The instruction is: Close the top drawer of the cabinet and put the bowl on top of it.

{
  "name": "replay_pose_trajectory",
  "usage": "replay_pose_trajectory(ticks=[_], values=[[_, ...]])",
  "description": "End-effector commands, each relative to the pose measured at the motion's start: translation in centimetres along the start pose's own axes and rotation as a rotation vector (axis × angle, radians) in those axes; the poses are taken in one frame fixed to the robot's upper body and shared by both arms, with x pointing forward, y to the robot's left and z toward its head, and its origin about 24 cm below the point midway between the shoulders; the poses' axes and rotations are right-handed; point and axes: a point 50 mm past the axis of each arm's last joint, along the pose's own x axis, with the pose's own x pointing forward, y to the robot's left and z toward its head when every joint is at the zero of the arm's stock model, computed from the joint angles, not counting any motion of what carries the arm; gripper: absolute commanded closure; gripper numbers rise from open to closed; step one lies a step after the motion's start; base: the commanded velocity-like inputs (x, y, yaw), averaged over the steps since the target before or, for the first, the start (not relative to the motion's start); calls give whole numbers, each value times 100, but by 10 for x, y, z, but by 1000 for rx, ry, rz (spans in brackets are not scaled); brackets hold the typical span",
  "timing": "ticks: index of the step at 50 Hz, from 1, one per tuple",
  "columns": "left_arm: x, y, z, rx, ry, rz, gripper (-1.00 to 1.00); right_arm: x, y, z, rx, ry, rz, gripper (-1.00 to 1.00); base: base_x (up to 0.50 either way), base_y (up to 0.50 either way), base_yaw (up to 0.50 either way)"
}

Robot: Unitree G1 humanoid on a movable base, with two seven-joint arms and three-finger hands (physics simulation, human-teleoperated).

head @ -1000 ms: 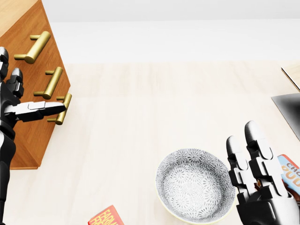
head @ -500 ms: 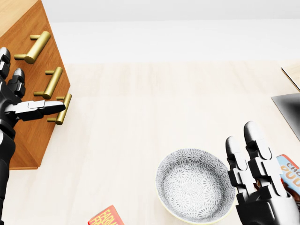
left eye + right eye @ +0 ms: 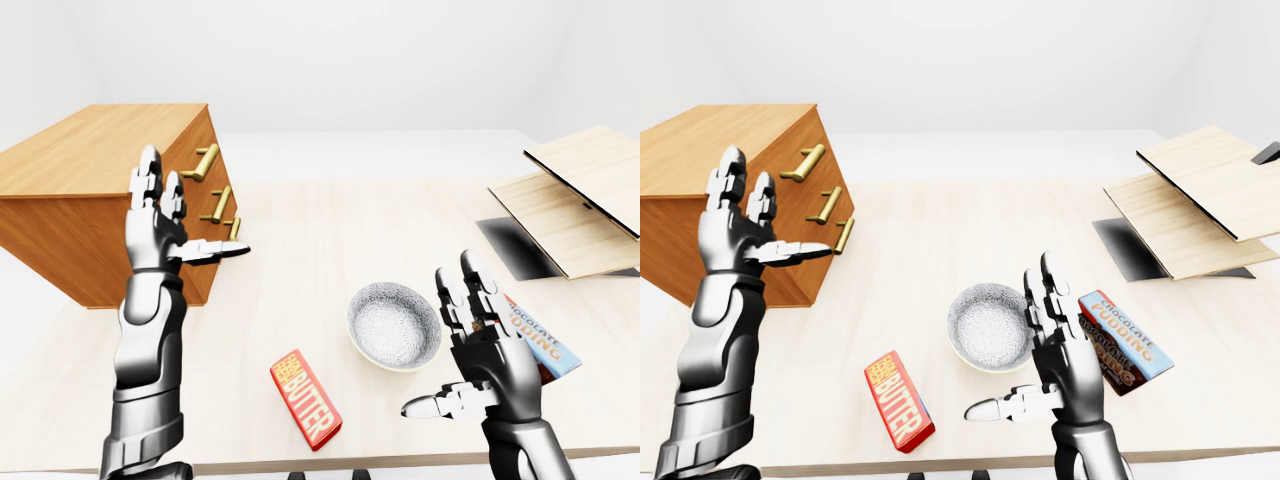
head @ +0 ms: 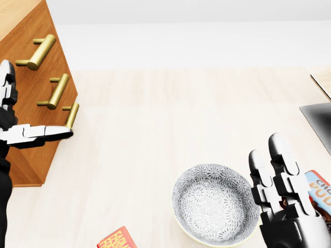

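The wooden cabinet (image 3: pixel 95 190) stands at the left of the table, its drawer face carrying three brass handles (image 3: pixel 206 160). I cannot tell whether the top drawer sticks out. My left hand (image 3: pixel 185 215) is raised before the drawer face, open, with its thumb (image 4: pixel 49 132) just below the lowest handle and touching nothing. The grey patterned bowl (image 4: pixel 214 209) rests upright on the table at the bottom of the head view. My right hand (image 4: pixel 276 178) stands open just right of the bowl, fingers up, close to its rim but not round it.
A red butter box (image 3: pixel 305 398) lies left of the bowl near the table's bottom edge. A chocolate pudding box (image 3: pixel 1122 340) lies behind my right hand. Tilted wooden boards (image 3: pixel 580 195) and a dark panel (image 3: pixel 515 248) occupy the right side.
My left hand has drawn down and left in the head view, its thumb dropping off the lowest handle. The right hand and the bowl have hardly moved.
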Motion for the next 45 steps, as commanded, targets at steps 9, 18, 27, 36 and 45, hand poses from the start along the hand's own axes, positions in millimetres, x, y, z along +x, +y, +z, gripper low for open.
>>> replay_pose_trajectory(ticks=[9,18,27,36,45], values=[[-59,-70,64,140,-305,-335,-100,0,-3,2,3,-6,-6,-100,0,0,0],[-75,-86,73,205,-349,-395,-100,-1,-3,5,8,-10,-7,-100,0,0,0],[-82,-95,80,191,-381,-404,-100,-2,-5,9,10,-15,-12,-100,0,0,0],[-88,-95,103,168,-495,-315,-100,0,-10,10,0,-15,-22,-100,0,0,0],[-105,-112,114,206,-564,-320,-100,-3,-12,18,3,-22,-30,-100,0,0,0]])
